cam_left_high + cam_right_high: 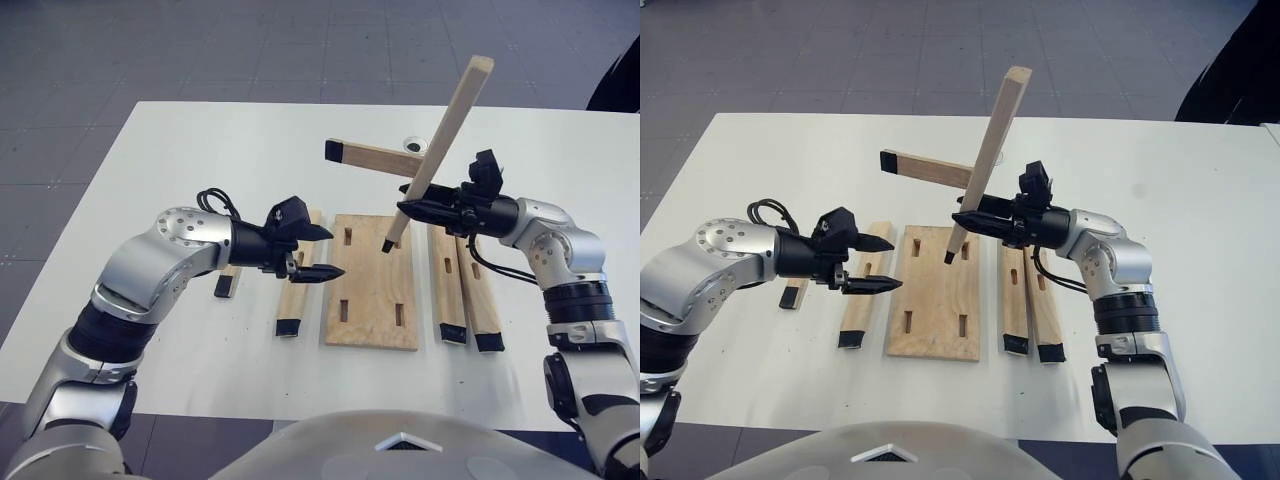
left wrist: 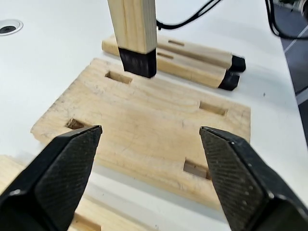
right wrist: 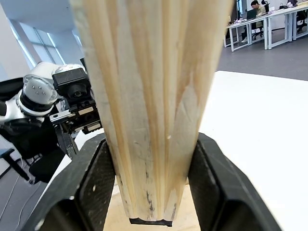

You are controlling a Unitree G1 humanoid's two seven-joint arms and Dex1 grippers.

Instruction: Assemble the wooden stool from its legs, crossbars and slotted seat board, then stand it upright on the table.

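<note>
Four slots are cut in the seat board [image 1: 372, 300], which lies flat in the middle of the desk [image 1: 200, 150], slots up, evidently so that the legs can be entered from above.

The right end effector [image 1: 410, 210] is clamped on one leg [image 1: 450, 120], gripping it near the lower end. The leg leans, with its upper end tipped away from the robot and to the right. Its black cap [image 2: 138, 61] sits just above the board beside the far right slot [image 2: 118, 77] and is not seated. The low grip appears chosen to steer the cap. In the inspector's judgement the leg must be brought more upright before it will enter.

The left end effector [image 1: 335, 252] is wide open and holds nothing. It hangs over the leg on the left [image 1: 292, 300], which lies just beside the board. It is likely placed to take that leg or to steady the board.

Two more legs [image 1: 447, 285] lie side by side right of the board. A further piece [image 1: 375, 157] lies crosswise beyond it, and a short piece [image 1: 226, 283] lies partly hidden under the left arm.

Risk: a slanted entry may jam the leg or shift the unrestrained board.
</note>
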